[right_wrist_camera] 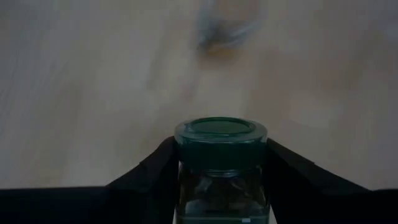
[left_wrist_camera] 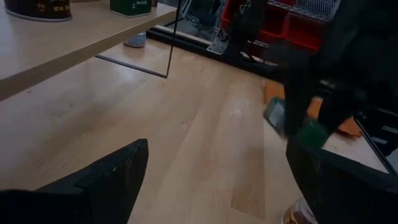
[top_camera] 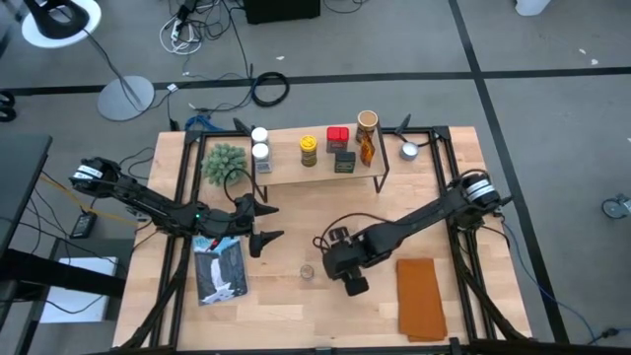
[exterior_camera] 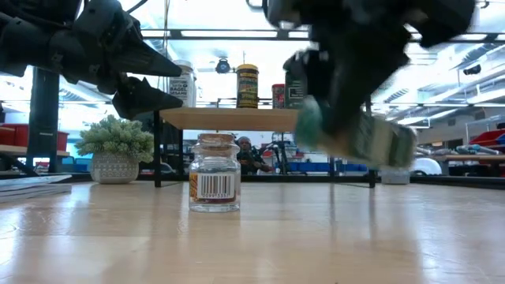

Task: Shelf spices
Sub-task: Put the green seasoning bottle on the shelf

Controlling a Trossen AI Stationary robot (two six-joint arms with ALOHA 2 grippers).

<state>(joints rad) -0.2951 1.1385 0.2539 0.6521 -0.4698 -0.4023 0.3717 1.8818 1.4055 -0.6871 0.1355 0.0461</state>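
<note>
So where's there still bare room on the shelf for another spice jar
On the shelf, bare plank lies between the white-lidded jars and the yellow-lidded jar, and along the front edge. The right end is crowded: red tin, black box, amber bottle.

Bare table surrounds one small jar.

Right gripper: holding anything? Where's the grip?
Yes. The right gripper holds a green-lidded jar, one finger on each side of its glass body just under the lid; in the low view it hangs tilted, clear of the table. The left gripper is open and empty.
</note>
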